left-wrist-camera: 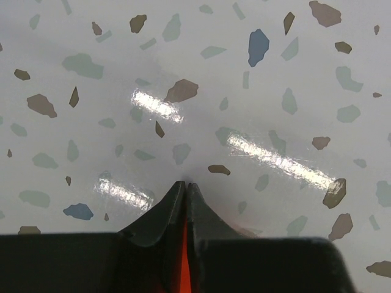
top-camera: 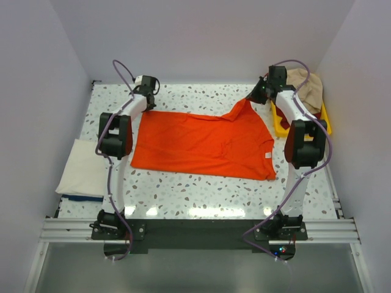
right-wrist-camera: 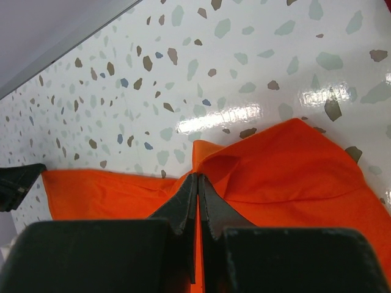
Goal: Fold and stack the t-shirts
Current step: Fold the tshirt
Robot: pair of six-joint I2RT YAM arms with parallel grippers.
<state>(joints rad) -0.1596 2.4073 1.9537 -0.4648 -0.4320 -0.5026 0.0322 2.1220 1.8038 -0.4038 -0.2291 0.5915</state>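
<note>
Left hand (left-wrist-camera: 186, 185): clenched on the bright orange cloth t-shirt (top-camera: 201, 145), at its far-left corner.
Right hand (right-wrist-camera: 198, 178): pinching the far-right corner, raised.
Shirt: spread across the speckled table (top-camera: 201, 94).
Risk: either thin pinch could slip and crumple the fold.

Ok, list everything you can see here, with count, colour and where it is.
bright orange cloth t-shirt: one, orange, spread mid-table, far right corner lifted
folded cream-white t-shirt: one, cream-white, table's left edge
folded navy cloth: one, navy, under the cream-white shirt, only its edge showing
crumpled beige cloth: one, beige, heaped in the tray
yellow plastic tray: one, yellow, far right
speckled terrazzo table: one, white with flecks
left gripper: shut on the orange shirt
right gripper: shut on the lifted corner
</note>
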